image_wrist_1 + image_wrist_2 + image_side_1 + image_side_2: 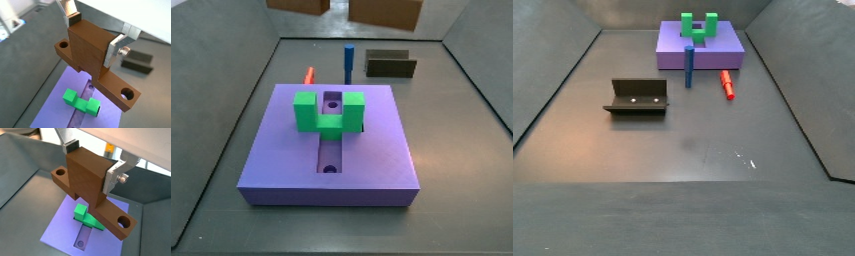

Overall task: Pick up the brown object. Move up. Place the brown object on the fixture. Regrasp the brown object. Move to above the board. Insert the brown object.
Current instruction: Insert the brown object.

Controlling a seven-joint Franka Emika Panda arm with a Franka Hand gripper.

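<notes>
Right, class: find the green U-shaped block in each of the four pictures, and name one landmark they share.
Wrist view: green block on the board, below the brown object in the gripper.
Wrist view: block partly behind the brown object.
Side view: block astride the groove.
Side view: block on the far board.
Shared landmark: the board.

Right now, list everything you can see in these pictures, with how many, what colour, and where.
Board: one, lavender-purple, on the floor, grooved.
Green U-shaped block: one, green, on the board over the groove.
Blue peg: one, blue, upright beside the board.
Red peg: one, red, lying on the floor by the board.
Fixture: one, dark, on the floor apart from the board.
Brown object: one, brown, held above the board.
Gripper: one, silver jaws shut on the brown object.
</notes>
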